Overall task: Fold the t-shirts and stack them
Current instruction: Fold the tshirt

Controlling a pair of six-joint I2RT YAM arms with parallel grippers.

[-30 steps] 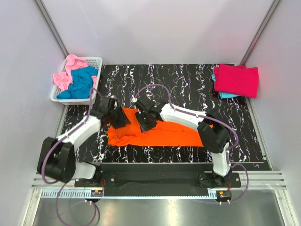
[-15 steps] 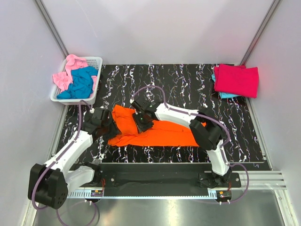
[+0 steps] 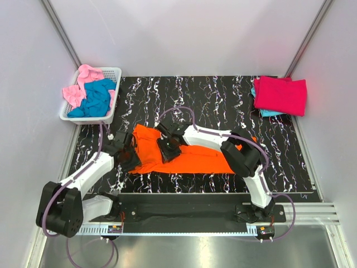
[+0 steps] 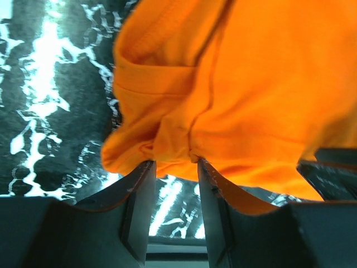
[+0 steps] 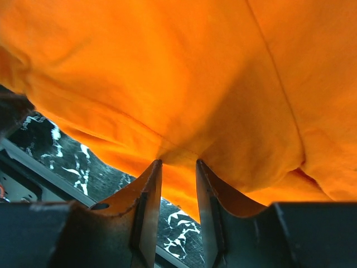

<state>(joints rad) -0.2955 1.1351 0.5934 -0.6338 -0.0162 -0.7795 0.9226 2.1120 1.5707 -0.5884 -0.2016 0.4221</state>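
Observation:
An orange t-shirt [image 3: 201, 159] lies spread across the middle of the black marbled mat [image 3: 223, 100]. My left gripper [image 3: 129, 158] is at its left end, part open at the edge of the orange t-shirt [image 4: 268, 84]; no cloth is held between its fingertips [image 4: 174, 164]. My right gripper [image 3: 169, 151] is over the shirt's left half, part open, with nothing held at its fingertips [image 5: 177, 163]. A folded crimson-pink t-shirt [image 3: 281, 94] rests on a teal one [image 3: 268, 113] at the back right.
A white lattice basket [image 3: 114, 70] at the back left holds a crumpled teal t-shirt [image 3: 97, 97] and a light pink one [image 3: 83, 75]. Grey walls close in both sides. The arm bases and a metal rail [image 3: 189, 212] run along the near edge.
Both grippers have moved toward the near edge and a little left, while the orange cloth has stayed about where it was. The left arm has swung down and back the most.

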